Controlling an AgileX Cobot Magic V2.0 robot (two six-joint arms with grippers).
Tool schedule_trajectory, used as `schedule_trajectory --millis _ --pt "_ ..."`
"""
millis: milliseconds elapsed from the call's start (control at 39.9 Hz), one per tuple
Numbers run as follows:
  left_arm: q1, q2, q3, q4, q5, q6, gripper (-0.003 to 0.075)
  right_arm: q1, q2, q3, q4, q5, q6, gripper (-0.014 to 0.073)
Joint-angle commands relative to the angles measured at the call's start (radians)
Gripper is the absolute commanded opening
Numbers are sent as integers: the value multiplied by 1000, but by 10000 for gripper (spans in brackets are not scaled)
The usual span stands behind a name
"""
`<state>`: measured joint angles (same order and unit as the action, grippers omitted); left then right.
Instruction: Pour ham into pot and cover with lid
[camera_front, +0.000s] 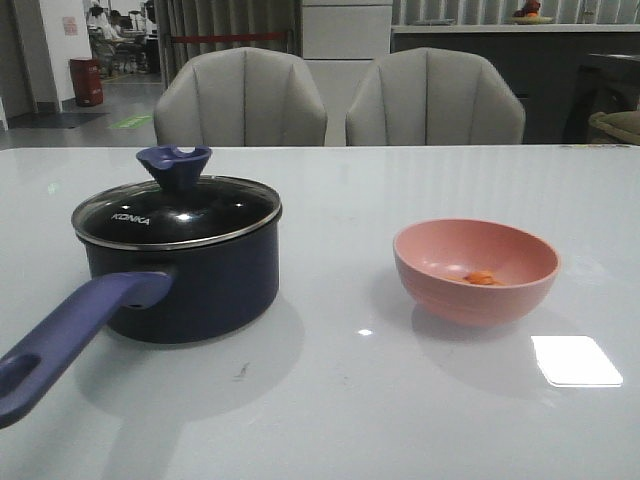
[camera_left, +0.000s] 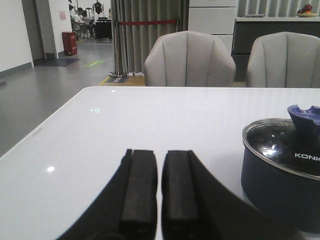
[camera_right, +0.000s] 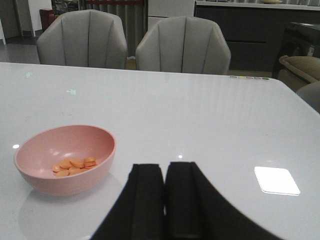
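Glass lid (camera_front: 178, 208) sits closed on the navy pot (camera_front: 190, 280) at worktop (camera_front: 330, 400) left, handle pointing toward the camera; pink bowl (camera_front: 476, 269) stands well apart to the right with the ham (camera_front: 481, 278) inside. Front view shows one orange speck, right wrist view shows several orange slices (camera_right: 75, 166) in the bowl. Left end effector (camera_left: 160, 192) and right end effector (camera_right: 164, 200) show only in wrist views, both pressed nearly together, holding nothing.

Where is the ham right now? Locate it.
In the front view the ham lies inside the pink bowl on the table's right half, right of the lidded pot.
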<state>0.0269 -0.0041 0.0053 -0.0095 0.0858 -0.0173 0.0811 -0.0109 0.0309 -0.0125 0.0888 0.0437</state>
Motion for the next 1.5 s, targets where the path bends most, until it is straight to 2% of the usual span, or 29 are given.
schedule_trajectory --millis 0,200,501,776,976,1127,1277,1477 --pt "2 -17 22 -6 -80 1 132 -5 -18 -9 -4 -89 -1 148" --pt "2 -17 22 -6 -114 1 132 -5 -18 -9 -4 -89 -1 148" --pt "2 -17 -1 -40 -355 1 132 -5 -18 -9 -4 -89 -1 148" --pt "2 28 -204 -75 -170 1 132 -5 -18 -9 -4 -89 -1 148" --pt "0 140 -365 -64 91 1 132 -5 -18 -9 -4 -89 -1 148" --pt "-56 227 -464 -61 182 1 132 -5 -18 -9 -4 -89 -1 148" --pt "-103 331 -551 -61 355 1 132 -5 -18 -9 -4 -89 -1 148" --pt "-106 410 -561 -70 369 1 132 -5 -18 -9 -4 -89 -1 148"
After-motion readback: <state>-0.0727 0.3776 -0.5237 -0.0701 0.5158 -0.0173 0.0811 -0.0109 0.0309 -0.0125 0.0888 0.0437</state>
